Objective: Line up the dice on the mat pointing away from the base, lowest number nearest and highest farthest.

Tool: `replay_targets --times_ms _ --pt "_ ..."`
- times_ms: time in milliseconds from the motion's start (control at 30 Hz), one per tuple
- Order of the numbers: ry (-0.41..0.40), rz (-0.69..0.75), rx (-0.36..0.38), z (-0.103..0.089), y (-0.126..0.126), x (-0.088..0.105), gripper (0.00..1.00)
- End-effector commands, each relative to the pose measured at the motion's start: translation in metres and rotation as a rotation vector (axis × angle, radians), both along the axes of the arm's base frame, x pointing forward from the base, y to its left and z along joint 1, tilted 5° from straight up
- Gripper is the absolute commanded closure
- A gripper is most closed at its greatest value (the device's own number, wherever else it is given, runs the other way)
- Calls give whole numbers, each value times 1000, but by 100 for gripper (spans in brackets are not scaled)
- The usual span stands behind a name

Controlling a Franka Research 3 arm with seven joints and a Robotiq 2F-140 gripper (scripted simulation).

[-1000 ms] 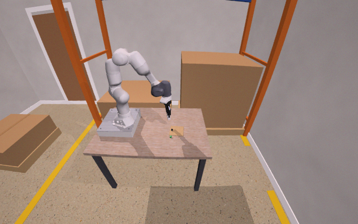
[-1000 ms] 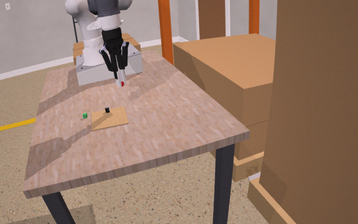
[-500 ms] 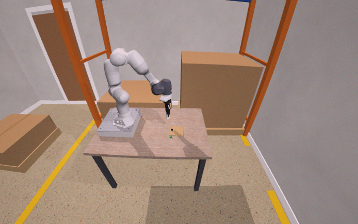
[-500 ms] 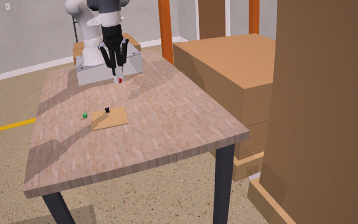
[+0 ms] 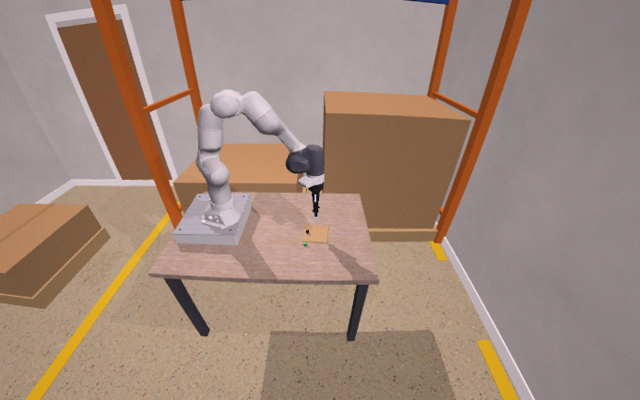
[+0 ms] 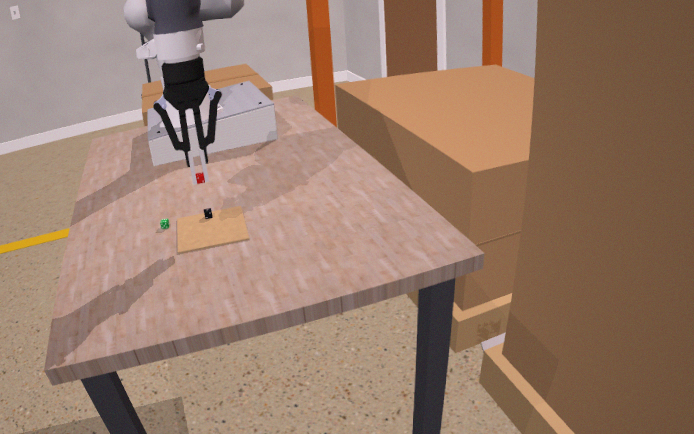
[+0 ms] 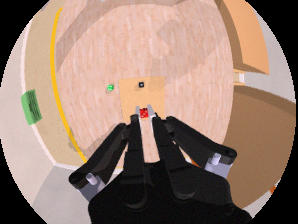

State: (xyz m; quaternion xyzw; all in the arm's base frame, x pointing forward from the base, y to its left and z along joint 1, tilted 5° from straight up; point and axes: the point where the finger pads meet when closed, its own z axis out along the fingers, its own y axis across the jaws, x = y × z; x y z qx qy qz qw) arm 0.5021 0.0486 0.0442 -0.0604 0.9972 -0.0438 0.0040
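Red is the colour of the die (image 6: 200, 177) that is clamped between the narrowed fingertips of the gripper (image 6: 199, 174), which is held above the wooden table (image 6: 317, 245), clear of its surface, over the mat (image 6: 212, 234). The mat, a tan cork-coloured sheet, is laid flat on the table. A black die (image 6: 207, 212) is seen resting on the mat, at the edge nearest the grey base block (image 6: 245, 115). A green die (image 6: 164, 223) is seen on the bare wood just beside the mat, off its left edge in the exterior view and not touching it. In the wrist view the red die (image 7: 144, 112) is framed by the two fingers over the mat (image 7: 156, 90). Pip counts cannot be read on any die.
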Motion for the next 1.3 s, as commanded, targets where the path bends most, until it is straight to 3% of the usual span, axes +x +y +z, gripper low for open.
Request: replay_targets --times_ms 0,467,1267 --pt "22 -28 10 -3 2 -3 93" --pt "22 -30 8 -10 1 -3 93" --pt "22 -30 8 -95 -6 -2 93"
